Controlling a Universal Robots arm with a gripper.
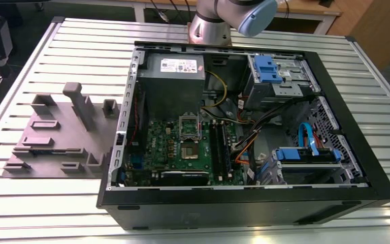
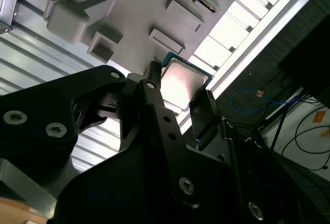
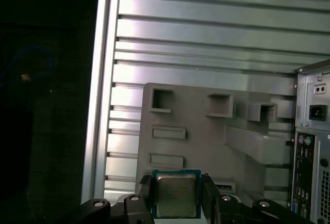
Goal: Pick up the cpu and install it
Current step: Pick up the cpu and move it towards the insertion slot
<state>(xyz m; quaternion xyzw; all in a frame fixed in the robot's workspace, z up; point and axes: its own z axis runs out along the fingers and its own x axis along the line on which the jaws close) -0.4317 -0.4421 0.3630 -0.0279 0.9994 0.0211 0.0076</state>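
The cpu (image 3: 176, 197), a small flat square chip with a silvery-grey top and a green rim, sits between my gripper's (image 3: 177, 190) two black fingers (image 3: 146, 189) and is clamped on two opposite sides. In the second wrist view the cpu (image 2: 181, 81) shows its metal top, held by the same gripper (image 2: 180, 94). It hangs well above the grey fixture plate (image 3: 196, 131) on the slatted table. In the exterior view the open black computer case (image 1: 249, 203) lies on its side with the motherboard socket (image 1: 191, 151) exposed.
The grey fixture plate (image 1: 53, 137) with raised blocks lies on the exterior view's left of the case. Inside the case are a grey power supply (image 1: 173, 68), blue drive brackets (image 1: 266, 68) and loose cables (image 1: 249, 132). The arm's base (image 1: 212, 23) stands behind the case.
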